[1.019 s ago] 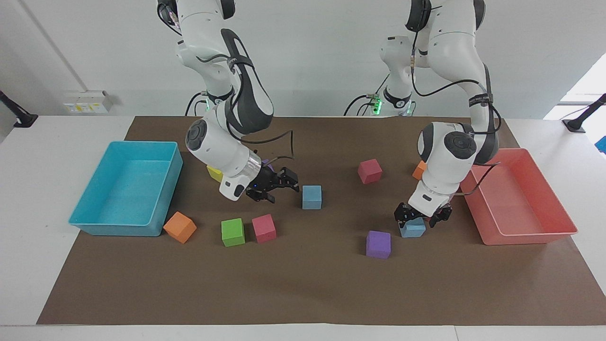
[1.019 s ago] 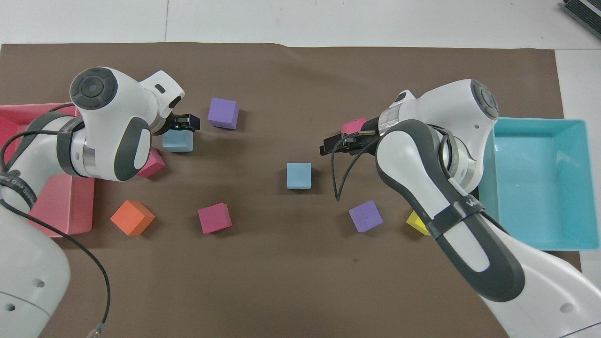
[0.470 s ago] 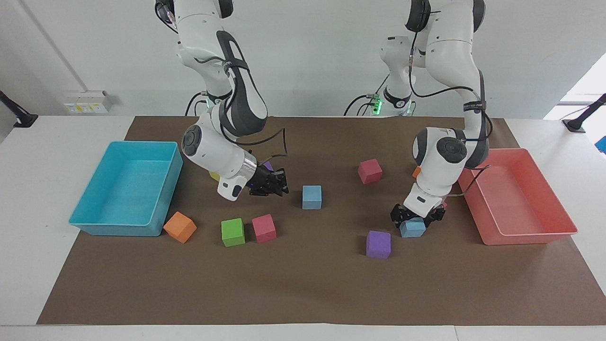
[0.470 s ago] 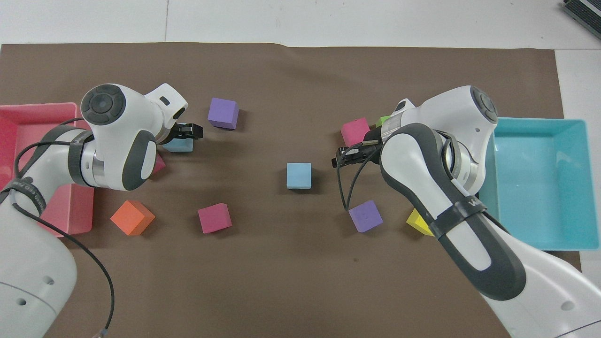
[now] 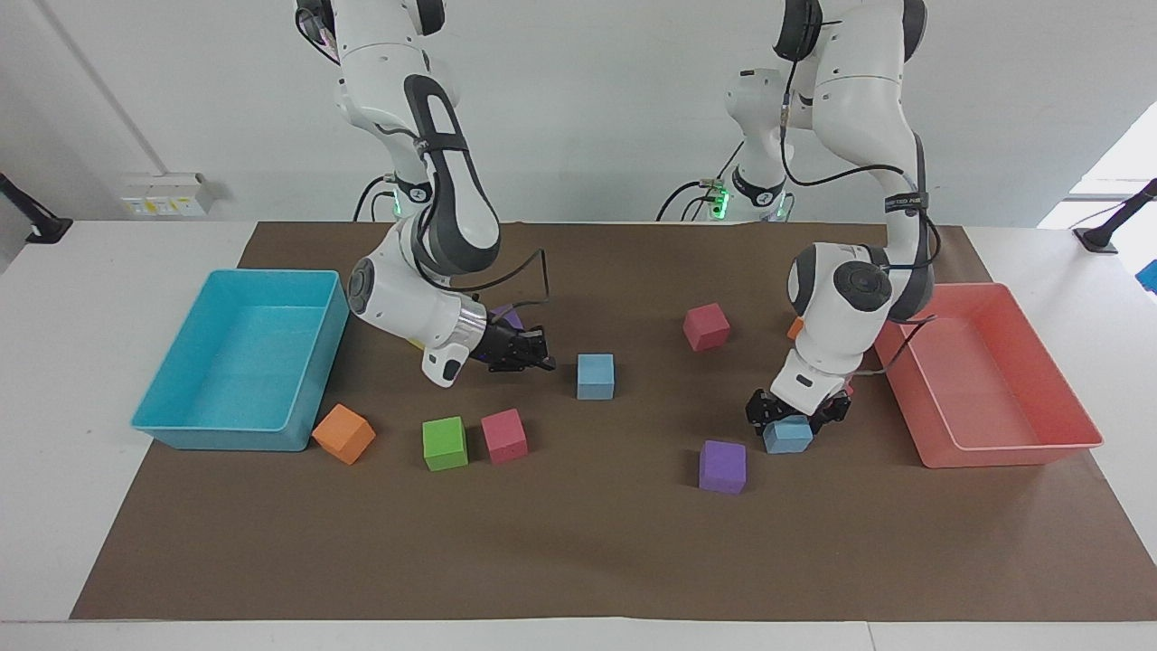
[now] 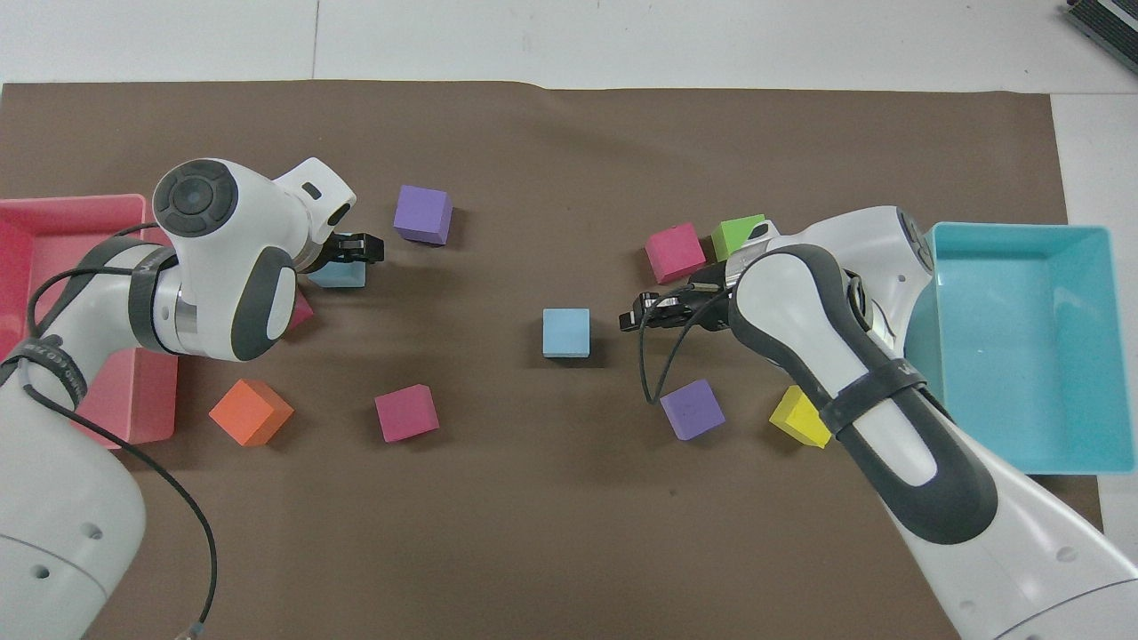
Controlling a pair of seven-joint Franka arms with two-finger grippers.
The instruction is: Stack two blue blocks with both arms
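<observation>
The left gripper point(image 5: 794, 419) is lowered onto one blue block point(image 5: 788, 438), which rests on the brown mat point(image 5: 578, 561). Its fingers are spread wide and set on either side of the block; no squeeze on the block is seen. From above, this block point(image 6: 338, 275) is largely covered by the left gripper point(image 6: 357, 249) and its wrist. A purple block point(image 5: 723, 467) is found just beside this gripper, toward the right arm's end of the table, and the red tray point(image 5: 1003, 455) is found near it toward the left arm's end.

The right gripper point(image 5: 540, 361) is clenched shut on nothing and is held low over the mat, tilted about halfway to level. The second blue block point(image 5: 596, 376) is pointed at by its tips; the block lies on the mat just beside them, apart from them, toward the left arm's end. In the overhead view a strip of bare mat is seen between the right gripper point(image 6: 633, 318) and this block point(image 6: 566, 332). A pink block point(image 5: 503, 436) and a green block point(image 5: 445, 443) are placed near this gripper, farther from the robots than the mat under it. The two blue blocks are kept well apart, neither one on the other.
</observation>
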